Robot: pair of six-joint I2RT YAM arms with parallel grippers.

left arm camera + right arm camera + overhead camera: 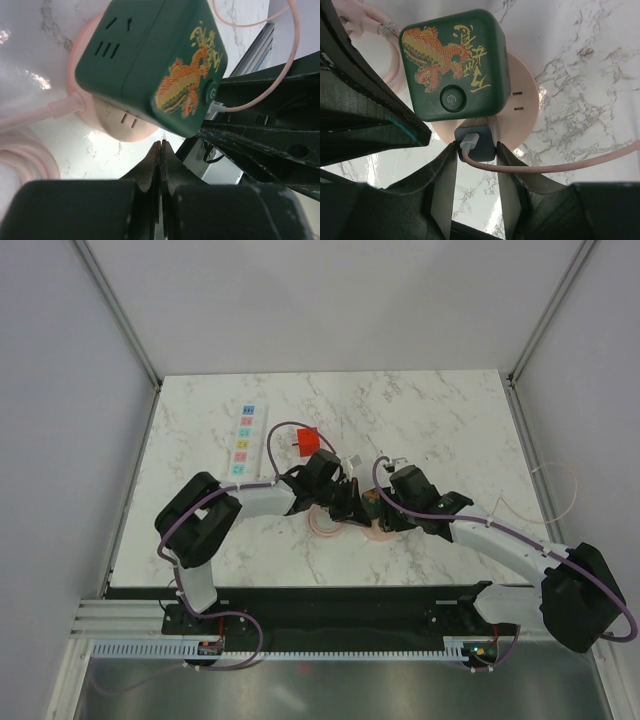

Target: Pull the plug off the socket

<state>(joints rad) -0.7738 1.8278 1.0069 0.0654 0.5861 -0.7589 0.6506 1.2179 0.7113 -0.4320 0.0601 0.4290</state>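
Lying beyond left claw (161, 148), untouched, red plug (312, 441)

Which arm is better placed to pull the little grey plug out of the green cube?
Right: the right tool is open around the grey plug in the green cube. The left tool is shut on nothing.

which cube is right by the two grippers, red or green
The dark green cube with the dragon print, on the round pink base. The red-orange plug lies apart, near the white power strip.
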